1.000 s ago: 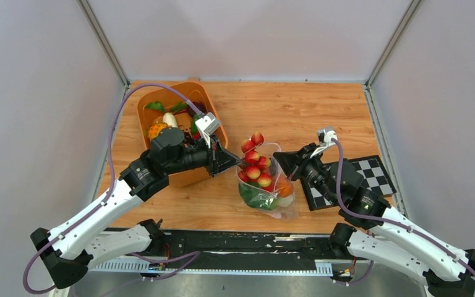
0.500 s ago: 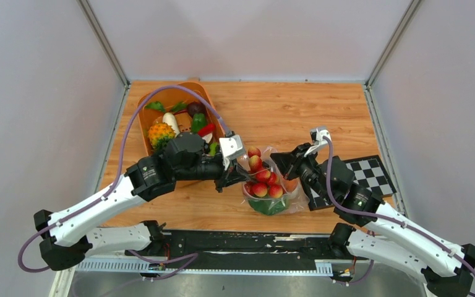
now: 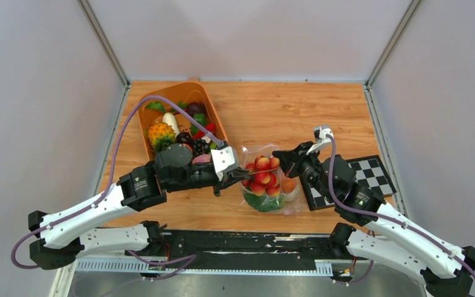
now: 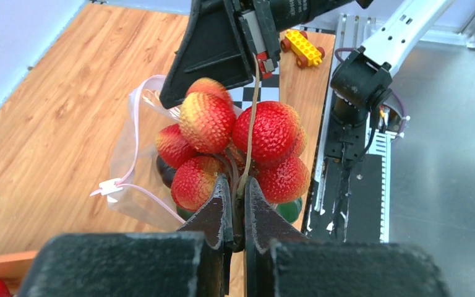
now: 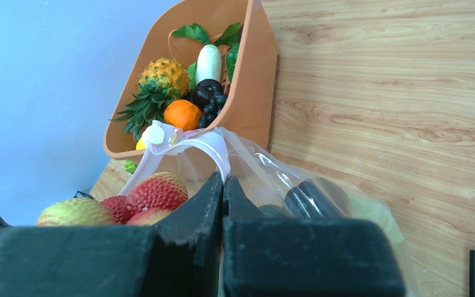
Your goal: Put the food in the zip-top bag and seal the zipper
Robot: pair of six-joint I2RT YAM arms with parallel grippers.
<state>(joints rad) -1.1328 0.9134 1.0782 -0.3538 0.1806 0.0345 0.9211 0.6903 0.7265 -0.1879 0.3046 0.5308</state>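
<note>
We look down on the whole table (image 3: 297, 111) from above and behind the arms (image 3: 99, 207). Our two wrist cameras sit low and very close, facing each other across the bag (image 4: 130, 167) — both catch its lychees (image 4: 272, 133), as does the overhead view.

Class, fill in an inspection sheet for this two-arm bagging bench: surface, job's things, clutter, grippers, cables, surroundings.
Surface: wooden table, nothing seen on its bare parts.
Job's things: zip-top bag open, zipper unsealed; lychees in a bunch at its mouth, above green and orange food inside; more food in the orange tub.
Clutter: checkered board right of the bag; yellow toy brick near it.
Grippers: left gripper shut on the lychees' stem; right gripper shut on the bag's mouth edge.
Cables: purple cable arcs over the tub; another runs along the right arm.
Surroundings: pale walls on three sides.
</note>
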